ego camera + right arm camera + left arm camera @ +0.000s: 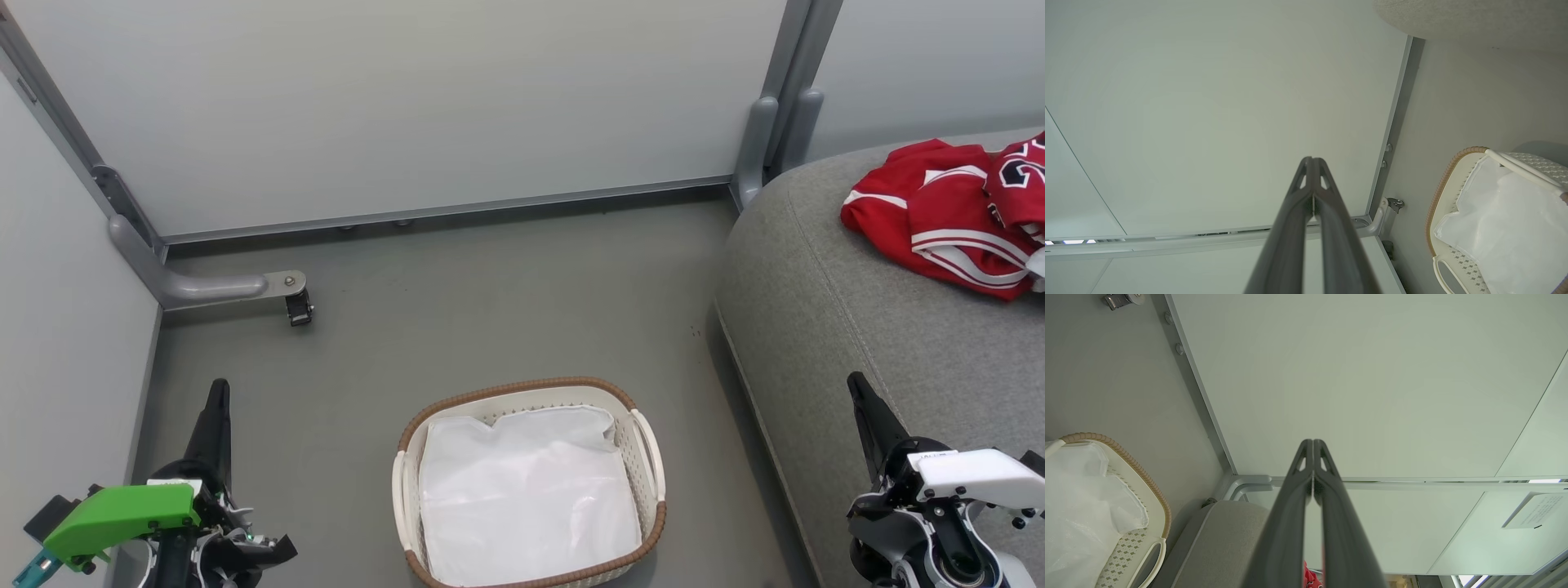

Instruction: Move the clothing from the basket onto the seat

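The red clothing [955, 219] with white stripes and dark numerals lies bunched on the grey seat [824, 318] at the upper right; a red scrap of the clothing [1309, 579] peeks between my left fingers. The cream basket [647, 445] with its brown rim stands on the floor at bottom centre, holding just its white liner [526, 498]; basket [1133, 543] and basket [1449, 183] show at the wrist views' edges. My left gripper [219, 390] is shut and empty, left of the basket. My right gripper [856, 382] is shut and empty, over the seat's left part. Fingertips meet at left gripper [1313, 443] and right gripper [1312, 160].
Pale partition panels [408, 106] on grey metal frames wall in the back and left. A frame foot with a small caster [298, 309] juts onto the grey floor [490, 302] at the left. A grey post [755, 147] stands beside the seat's back corner.
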Controlling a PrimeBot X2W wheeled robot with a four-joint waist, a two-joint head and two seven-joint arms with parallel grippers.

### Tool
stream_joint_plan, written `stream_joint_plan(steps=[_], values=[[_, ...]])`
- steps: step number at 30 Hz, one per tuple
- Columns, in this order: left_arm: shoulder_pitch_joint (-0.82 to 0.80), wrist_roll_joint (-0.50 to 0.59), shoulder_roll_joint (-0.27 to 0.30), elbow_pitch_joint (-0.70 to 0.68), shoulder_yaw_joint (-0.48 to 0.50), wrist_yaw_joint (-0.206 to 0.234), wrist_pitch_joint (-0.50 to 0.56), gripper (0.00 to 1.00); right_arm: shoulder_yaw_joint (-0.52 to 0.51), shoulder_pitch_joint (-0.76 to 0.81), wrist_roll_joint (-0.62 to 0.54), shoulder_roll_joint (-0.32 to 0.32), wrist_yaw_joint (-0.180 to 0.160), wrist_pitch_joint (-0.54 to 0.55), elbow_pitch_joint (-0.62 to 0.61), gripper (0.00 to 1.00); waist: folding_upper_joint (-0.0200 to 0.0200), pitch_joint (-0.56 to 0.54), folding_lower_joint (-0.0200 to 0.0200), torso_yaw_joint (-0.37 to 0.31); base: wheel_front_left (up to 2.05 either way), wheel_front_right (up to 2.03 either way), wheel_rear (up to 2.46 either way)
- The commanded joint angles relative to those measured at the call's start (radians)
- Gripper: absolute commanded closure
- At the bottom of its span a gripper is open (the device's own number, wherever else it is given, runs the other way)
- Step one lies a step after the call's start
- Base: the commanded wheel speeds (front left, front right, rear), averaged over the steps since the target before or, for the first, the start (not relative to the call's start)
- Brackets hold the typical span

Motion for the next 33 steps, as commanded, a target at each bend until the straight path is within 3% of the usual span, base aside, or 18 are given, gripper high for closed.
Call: stream_joint_plan(steps=[1,33], values=[[-0.011,0.008,0.001,0.002,0.005,-0.006,0.004,1.00,-0.003,-0.008,-0.002,-0.003,0.000,0.002,-0.003,1.00,0.0000,0.000,0.0000,0.000,0.00,0.00,0.00],[-0.011,0.009,-0.002,0.002,0.009,-0.006,0.006,1.00,-0.006,-0.008,-0.005,0.000,0.000,0.005,-0.003,1.00,0.0000,0.000,0.0000,0.000,0.00,0.00,0.00]])
